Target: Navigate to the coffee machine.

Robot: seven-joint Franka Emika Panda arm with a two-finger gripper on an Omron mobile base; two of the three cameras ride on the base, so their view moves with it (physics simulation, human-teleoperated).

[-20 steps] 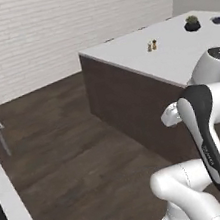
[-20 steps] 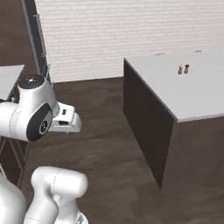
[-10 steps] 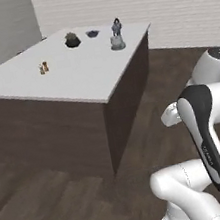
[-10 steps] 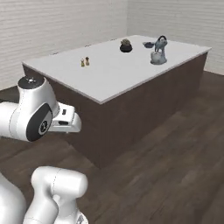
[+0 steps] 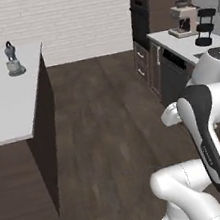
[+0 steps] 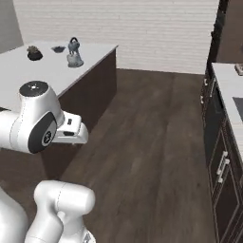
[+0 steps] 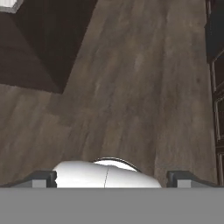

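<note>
1. The coffee machine (image 5: 184, 17) stands far off on the counter (image 5: 182, 44) along the right wall. It is boxy and beige, with a dark round part on top.
2. Just beside it, a bit nearer, stands a black round rack (image 5: 203, 27).
3. Dark cupboards sit under that counter, and a tall dark oven unit (image 5: 140, 5) stands at its far end.
4. On the left is a big island counter (image 5: 4, 104) with a white top and dark sides.
5. A small grey kettle (image 5: 12, 58) sits near the island's far edge. A little dark bowl (image 6: 59, 49) and a small potted plant (image 6: 33, 52) sit close by. I cannot tell what is in the bowl.
6. The claw (image 7: 112, 178) points down at the brown wood floor (image 7: 131, 87). Its two tips are wide apart and hold nothing.
</note>
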